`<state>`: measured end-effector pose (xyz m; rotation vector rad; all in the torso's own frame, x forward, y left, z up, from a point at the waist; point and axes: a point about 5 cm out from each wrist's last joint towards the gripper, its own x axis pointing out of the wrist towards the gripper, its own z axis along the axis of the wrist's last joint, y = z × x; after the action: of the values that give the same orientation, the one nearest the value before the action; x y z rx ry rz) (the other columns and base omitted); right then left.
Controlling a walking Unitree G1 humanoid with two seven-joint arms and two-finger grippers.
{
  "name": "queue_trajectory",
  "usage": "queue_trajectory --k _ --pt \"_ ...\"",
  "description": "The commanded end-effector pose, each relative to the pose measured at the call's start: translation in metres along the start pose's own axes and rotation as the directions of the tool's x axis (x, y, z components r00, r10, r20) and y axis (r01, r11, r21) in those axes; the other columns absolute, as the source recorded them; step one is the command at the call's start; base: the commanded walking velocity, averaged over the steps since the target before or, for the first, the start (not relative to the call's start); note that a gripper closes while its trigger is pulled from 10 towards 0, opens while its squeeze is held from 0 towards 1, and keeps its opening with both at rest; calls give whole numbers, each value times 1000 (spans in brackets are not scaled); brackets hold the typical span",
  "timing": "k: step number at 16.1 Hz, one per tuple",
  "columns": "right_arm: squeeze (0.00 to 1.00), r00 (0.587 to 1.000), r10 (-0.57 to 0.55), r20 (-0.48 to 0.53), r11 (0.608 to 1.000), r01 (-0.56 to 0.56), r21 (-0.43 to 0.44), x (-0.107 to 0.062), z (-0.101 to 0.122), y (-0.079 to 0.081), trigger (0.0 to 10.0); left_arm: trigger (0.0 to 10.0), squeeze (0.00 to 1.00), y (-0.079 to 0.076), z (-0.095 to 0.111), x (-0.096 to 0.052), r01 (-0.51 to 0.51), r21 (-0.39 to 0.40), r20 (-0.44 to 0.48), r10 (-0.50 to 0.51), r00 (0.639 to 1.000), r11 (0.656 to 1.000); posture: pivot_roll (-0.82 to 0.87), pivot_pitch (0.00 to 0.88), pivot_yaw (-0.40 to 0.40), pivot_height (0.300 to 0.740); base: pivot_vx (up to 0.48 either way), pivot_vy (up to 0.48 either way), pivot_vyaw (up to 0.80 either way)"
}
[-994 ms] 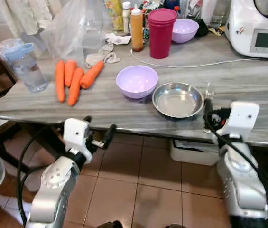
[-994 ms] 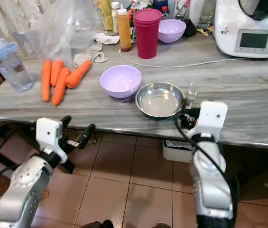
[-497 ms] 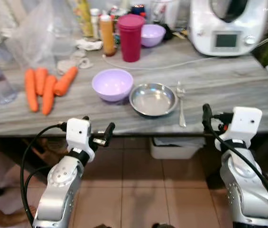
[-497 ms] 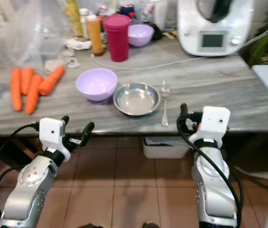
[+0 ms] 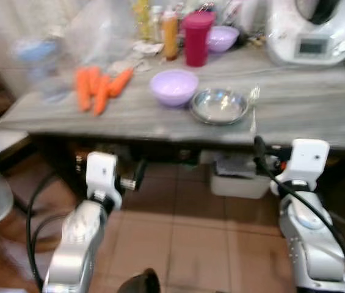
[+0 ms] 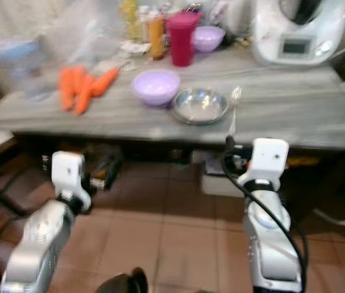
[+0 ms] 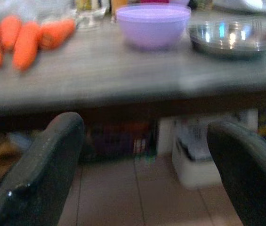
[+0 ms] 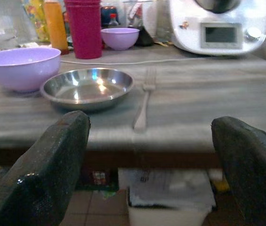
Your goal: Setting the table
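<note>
Two grippers, left gripper (image 7: 142, 174) and right gripper (image 8: 147, 174), spread wide, empty, below the table's (image 8: 208, 117) front edge. Steel bowl (image 8: 88, 87) and fork (image 8: 143, 101) side by side near that edge. Placement apparently finished; next, probably fetch another piece.

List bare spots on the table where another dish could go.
Widest bare patch: right of the fork, in front of the white kitchen machine. A narrower strip runs along the near edge in front of the carrots and lavender bowl. Crowded: the back, around the red tumbler, bottles and plastic bag; the steel dish sits close beside the bowl.
</note>
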<state>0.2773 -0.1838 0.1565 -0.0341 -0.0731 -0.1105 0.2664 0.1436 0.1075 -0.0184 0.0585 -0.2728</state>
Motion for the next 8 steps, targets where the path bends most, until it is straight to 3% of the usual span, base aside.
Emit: queue_trajectory --k 1,2,8 --pt "0 1000 -6 13 1000 6 4 -1 4 -2 10000 10000 0 2 8 3 0 27 25 0 1000 1000 -210 60 52 740 -442 0 0" --pt "0 1000 -7 12 1000 7 5 -1 3 -2 10000 10000 0 2 9 3 6 35 35 -7 999 999 -209 59 54 740 -405 0 0" --pt "0 1000 -15 15 1000 14 28 1 3 -1 10000 10000 0 2 12 2 68 20 68 -70 995 997 -201 58 62 740 0 0 0"
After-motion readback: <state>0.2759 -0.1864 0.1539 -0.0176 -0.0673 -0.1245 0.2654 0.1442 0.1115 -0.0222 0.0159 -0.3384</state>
